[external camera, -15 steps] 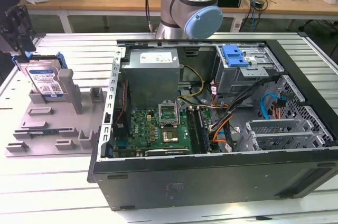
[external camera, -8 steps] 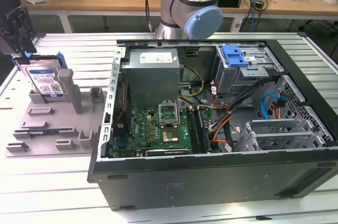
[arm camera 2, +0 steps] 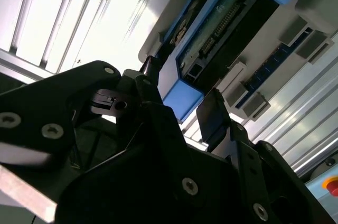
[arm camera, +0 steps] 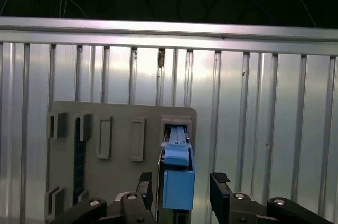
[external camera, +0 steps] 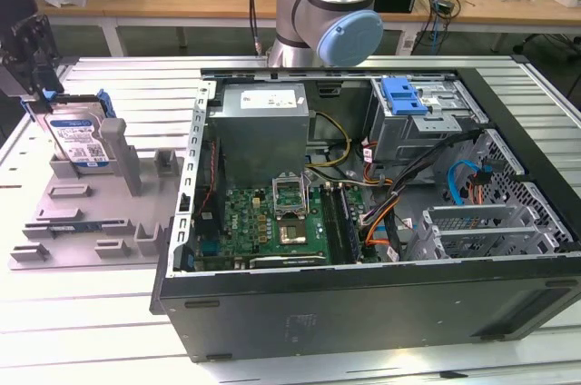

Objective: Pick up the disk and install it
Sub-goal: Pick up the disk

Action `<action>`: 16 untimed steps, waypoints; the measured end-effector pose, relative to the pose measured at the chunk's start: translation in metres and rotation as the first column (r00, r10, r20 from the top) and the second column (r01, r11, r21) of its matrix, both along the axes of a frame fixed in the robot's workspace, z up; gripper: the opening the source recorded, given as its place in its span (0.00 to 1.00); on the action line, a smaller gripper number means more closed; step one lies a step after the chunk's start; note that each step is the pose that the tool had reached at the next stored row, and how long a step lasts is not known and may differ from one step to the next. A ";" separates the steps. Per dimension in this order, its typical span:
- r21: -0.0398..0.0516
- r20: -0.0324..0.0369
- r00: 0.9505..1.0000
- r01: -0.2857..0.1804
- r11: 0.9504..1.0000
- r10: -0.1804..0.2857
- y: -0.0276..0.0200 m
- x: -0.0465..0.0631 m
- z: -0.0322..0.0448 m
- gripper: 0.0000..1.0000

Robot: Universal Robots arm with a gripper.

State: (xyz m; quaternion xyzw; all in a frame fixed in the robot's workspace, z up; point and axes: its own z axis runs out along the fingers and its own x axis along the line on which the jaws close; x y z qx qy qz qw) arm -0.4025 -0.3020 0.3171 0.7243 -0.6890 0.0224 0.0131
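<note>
The disk (external camera: 77, 138) stands on edge in a slot of the grey holder (external camera: 100, 217) at the exterior view's left, its white-and-blue label showing inside a blue frame. My gripper (external camera: 38, 94) hangs just above its top end. In the first wrist view the gripper (arm camera: 182, 184) is open, with a dark fingertip (arm camera: 145, 184) on each side of the disk's blue frame end (arm camera: 177, 179) and a small gap on both sides. The second wrist view shows the same straddle: the gripper (arm camera 2: 182, 97) stands around the blue frame corner (arm camera 2: 182, 101) of the disk (arm camera 2: 222, 28).
An open computer case (external camera: 363, 303) lies at the exterior view's right, with a power supply (external camera: 263, 122), a motherboard (external camera: 281, 217) and a metal drive cage topped by a blue bracket (external camera: 404, 94). The arm's base (external camera: 331, 13) stands behind it. All rests on a slatted aluminium table (arm camera: 264, 129).
</note>
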 end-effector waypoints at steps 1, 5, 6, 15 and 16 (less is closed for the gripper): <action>0.001 0.000 1.000 0.000 1.000 0.000 -0.0001 0.000 -0.0004 0.56; 0.002 0.000 1.000 0.000 1.000 0.000 -0.0015 0.000 -0.0019 0.56; 0.002 0.000 1.000 0.000 1.000 0.000 -0.0021 0.000 -0.0021 0.56; 0.002 0.000 1.000 0.000 1.000 0.000 -0.0060 0.000 -0.0063 0.56; 0.001 0.000 1.000 0.000 1.000 0.000 -0.0061 0.000 -0.0070 0.56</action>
